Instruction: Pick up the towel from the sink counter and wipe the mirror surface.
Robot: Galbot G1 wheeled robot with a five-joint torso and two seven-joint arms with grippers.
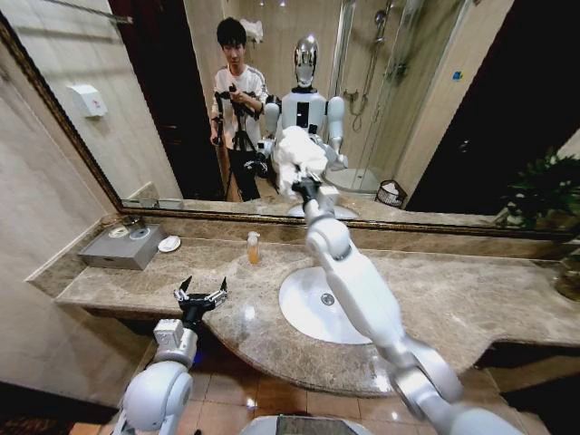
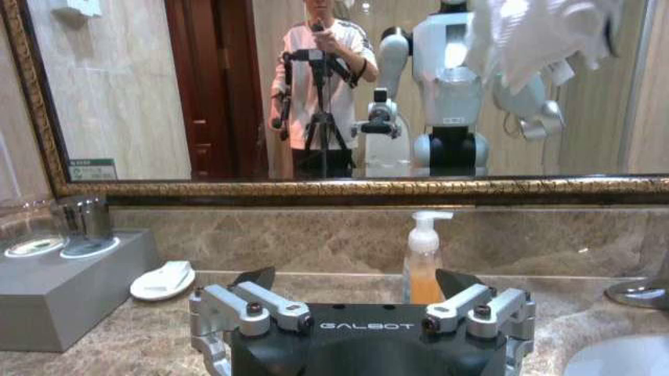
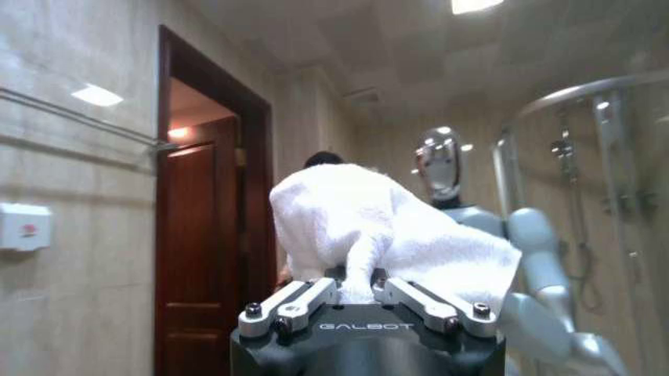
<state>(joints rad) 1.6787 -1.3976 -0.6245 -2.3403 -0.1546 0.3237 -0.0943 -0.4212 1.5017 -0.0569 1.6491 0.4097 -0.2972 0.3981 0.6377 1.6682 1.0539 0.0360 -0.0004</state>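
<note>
We have our right gripper (image 3: 361, 294) raised high over the basin (image 1: 313, 308), its fingers (image 3: 298, 301) pinching a fold of the towel (image 3: 366, 227), which bunches up in front of the mirror surface (image 1: 435, 100) at about the height of our reflected chest. From the head camera the cloth seems to meet the glass, though we cannot tell for sure whether it presses flat or hangs just short of it. Our left gripper (image 1: 201, 295) waits low above the front edge of the desk (image 1: 471, 299), fingers spread and holding nothing, with the soap bottle (image 2: 424, 262) and a small white dish (image 2: 164, 280) beyond it near the back wall.

The step in hand, as we judge it, is the wipe itself. To do it well we should push the wad squarely into the glass so the terry flattens, then sweep in broad overlapping passes, keeping the pinch firm so the loose corner does not slip free. We should hold the metal fingers behind the cloth, never against the mirror, and keep the long arm clear of the faucet and bottle below
</note>
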